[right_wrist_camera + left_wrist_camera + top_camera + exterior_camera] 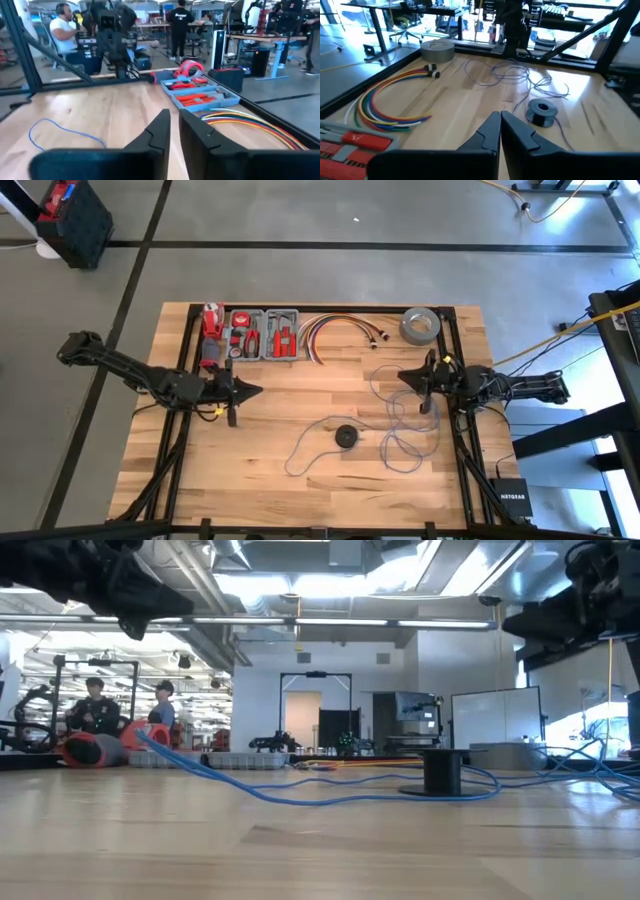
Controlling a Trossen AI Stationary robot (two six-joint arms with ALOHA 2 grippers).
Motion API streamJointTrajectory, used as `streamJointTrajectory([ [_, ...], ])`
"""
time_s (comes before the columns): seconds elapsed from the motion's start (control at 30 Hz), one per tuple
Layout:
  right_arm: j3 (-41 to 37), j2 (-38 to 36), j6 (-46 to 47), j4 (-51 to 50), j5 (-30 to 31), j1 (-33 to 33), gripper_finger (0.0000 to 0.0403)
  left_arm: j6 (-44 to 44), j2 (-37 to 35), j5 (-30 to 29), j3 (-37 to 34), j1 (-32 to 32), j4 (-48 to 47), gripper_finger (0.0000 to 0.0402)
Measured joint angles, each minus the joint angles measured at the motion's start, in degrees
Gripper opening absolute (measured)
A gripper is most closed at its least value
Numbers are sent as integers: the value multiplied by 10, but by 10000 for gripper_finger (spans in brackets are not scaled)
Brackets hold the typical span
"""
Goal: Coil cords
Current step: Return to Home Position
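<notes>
Listing what we find on the wooden table (300, 500), item by item.

Item one, the blue wire (330, 801): we record it lying loose on the boards. It is in tangled loops on the right half of the table, and one long strand trails off towards the left and the near edge.

Item two, the black spool (345, 436): it stands on the table near the middle, just left of the loops. It is apart from both arms, and the wire runs up to it.

Item three, the left gripper (252, 391): it is held above the left half of the table, in front of the grey tool tray (265, 335). We see its jaws drawn together and grasping nothing.

Item four, the right gripper (405, 377): it is held above the far end of the wire loops, near the grey tape roll (421, 325). Its jaws are closed to a narrow slit with nothing between them.

Item five, the bundle of coloured cables (340, 330): it lies in a curve along the far edge, between the tray and the tape roll.

Item six: two people (95, 705) appear in the room behind the table.
</notes>
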Motion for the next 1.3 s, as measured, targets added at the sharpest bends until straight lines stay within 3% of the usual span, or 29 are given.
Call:
streamJointTrajectory([
  [0.17,0,0,30,5,0,0,50,4,0,0,0,3,2,7],
  [0.53,0,-3,-14,-6,0,0,50,26,-25,9,-23,23,6,7],
  [0.7,0,-3,-16,-14,-4,0,50,51,-92,72,-100,34,79,8],
  [0.83,0,-3,-16,-18,-4,0,50,52,-161,76,-152,37,100,8],
  [0.93,0,-3,-16,-18,-9,0,50,44,-210,77,-155,44,59,8],
  [1.2,0,-6,-15,-17,-94,0,50,78,-357,77,-155,45,-17,8],
  [1.3,0,-6,-15,-16,-100,0,50,77,-367,73,-155,46,-41,8],
])
